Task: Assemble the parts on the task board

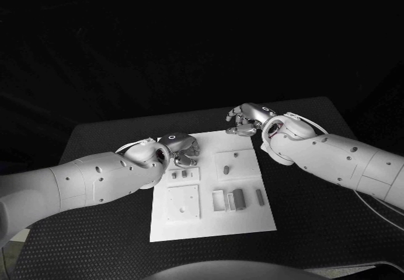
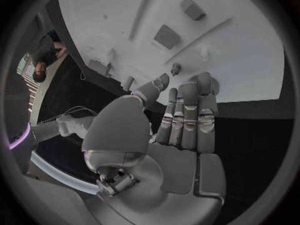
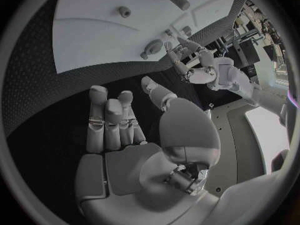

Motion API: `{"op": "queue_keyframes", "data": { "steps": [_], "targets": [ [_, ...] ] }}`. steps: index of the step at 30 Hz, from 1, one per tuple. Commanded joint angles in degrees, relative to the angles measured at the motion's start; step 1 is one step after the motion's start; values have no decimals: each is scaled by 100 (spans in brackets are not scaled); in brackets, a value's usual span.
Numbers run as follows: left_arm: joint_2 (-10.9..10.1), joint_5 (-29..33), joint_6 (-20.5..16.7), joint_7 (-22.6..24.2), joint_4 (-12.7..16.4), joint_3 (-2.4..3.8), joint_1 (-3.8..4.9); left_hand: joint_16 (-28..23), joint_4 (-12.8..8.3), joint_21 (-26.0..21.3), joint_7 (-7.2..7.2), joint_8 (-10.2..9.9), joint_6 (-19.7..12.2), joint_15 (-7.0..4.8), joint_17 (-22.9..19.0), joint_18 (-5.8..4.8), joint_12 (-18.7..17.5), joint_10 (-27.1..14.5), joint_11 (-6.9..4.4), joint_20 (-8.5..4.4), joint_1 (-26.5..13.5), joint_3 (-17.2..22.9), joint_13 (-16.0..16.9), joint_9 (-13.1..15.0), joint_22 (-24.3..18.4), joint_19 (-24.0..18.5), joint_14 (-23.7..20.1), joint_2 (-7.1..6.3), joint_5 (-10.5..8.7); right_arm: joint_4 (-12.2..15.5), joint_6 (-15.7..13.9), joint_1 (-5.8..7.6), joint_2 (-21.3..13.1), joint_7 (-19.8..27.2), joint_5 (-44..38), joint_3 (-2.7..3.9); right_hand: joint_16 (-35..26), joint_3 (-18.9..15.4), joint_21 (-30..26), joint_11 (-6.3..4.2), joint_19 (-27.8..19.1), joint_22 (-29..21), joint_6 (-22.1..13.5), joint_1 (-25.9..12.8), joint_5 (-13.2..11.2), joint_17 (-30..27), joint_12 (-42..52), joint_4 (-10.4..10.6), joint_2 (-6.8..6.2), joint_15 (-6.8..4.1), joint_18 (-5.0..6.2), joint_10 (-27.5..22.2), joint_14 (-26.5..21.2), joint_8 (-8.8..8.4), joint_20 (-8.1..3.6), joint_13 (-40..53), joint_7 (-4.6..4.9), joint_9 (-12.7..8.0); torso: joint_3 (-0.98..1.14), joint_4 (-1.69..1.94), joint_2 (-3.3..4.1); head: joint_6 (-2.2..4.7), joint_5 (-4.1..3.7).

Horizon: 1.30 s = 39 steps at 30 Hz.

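Task board sits mid-table on the black table, long axis running near to far. Grey parts lie on it: a peg in the far-right square recess, a block and a slim bar near-right, and small pieces just beside the left hand.

Left hand is over the board's far-left corner, fingers bent down toward the small pieces. Its wrist view shows the fingers bent and side by side, thumb apart, nothing between them, with tips at the board edge, close to two short pegs; actual contact can't be told.

Right hand hangs at the board's far edge, just off the far-right corner, fingers curled in. Its wrist view shows the fingers together over black mat, palm empty, board beyond the fingertips and well apart. That same view catches the left hand at the opposite board edge.

Board's near half and right edge are unobstructed; open mat runs all round the board.
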Motion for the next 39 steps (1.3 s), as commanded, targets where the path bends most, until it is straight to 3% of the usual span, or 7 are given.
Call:
{"op": "queue_keyframes", "data": {
  "steps": [1, 14, 29, 39],
  "targets": [
    [39, -125, 220, -136, -16, 2, 2, 53, 5, 44, 6, -18, -21, 9, 11, 435, -48, -43, 45, 7, -86, -45, -24, -25, 39, 66, 53, -37, -37, 4, 38, -2, 7, 21, -3, 2, -30, -11, -28, -2, 9, 105, -5, -27, 33, 6, 30, 18, 31, -1, 232, -37, 41, -27, -37, -5, 48, -6, -2, -2, 1, -1, -11],
    [118, -127, 355, -192, -156, -1, 3, 98, 14, 59, 19, -15, -32, 15, 16, 479, -90, -20, 50, 24, -139, -45, -52, -70, 104, 83, 60, -32, -39, 3, 33, -2, 10, 19, -3, 2, -30, -11, -28, -1, 9, 105, -6, -27, 34, 6, 31, 18, 33, -1, 232, -37, 42, -28, -37, -7, 48, -6, -7, 11, -5, -27, -17],
    [208, -123, 161, -197, -278, -13, -4, 195, 8, 92, 13, 50, 54, -56, 28, 483, -21, 207, -25, -17, -115, 29, -25, -116, 204, 145, 141, 20, 5, 6, 19, -1, 16, 21, 0, 2, -30, -11, -28, -1, 10, 105, -6, -28, 33, 7, 33, 19, 37, -1, 232, -38, 43, -27, -37, -8, 48, -7, -5, 8, -1, -36, -29],
    [254, -123, 283, -165, -291, -20, -62, 250, -1, 107, 11, 101, 124, -90, 33, 470, 21, 321, -60, -49, -117, 45, -2, -139, 265, 180, 170, 35, 2, 22, 25, -1, 4, 19, 0, 2, -30, -12, -28, -1, 10, 105, -5, -30, 33, 7, 34, 20, 37, -1, 232, -38, 43, -27, -37, -10, 48, -7, -2, 2, 0, -49, -44]
  ]
}}
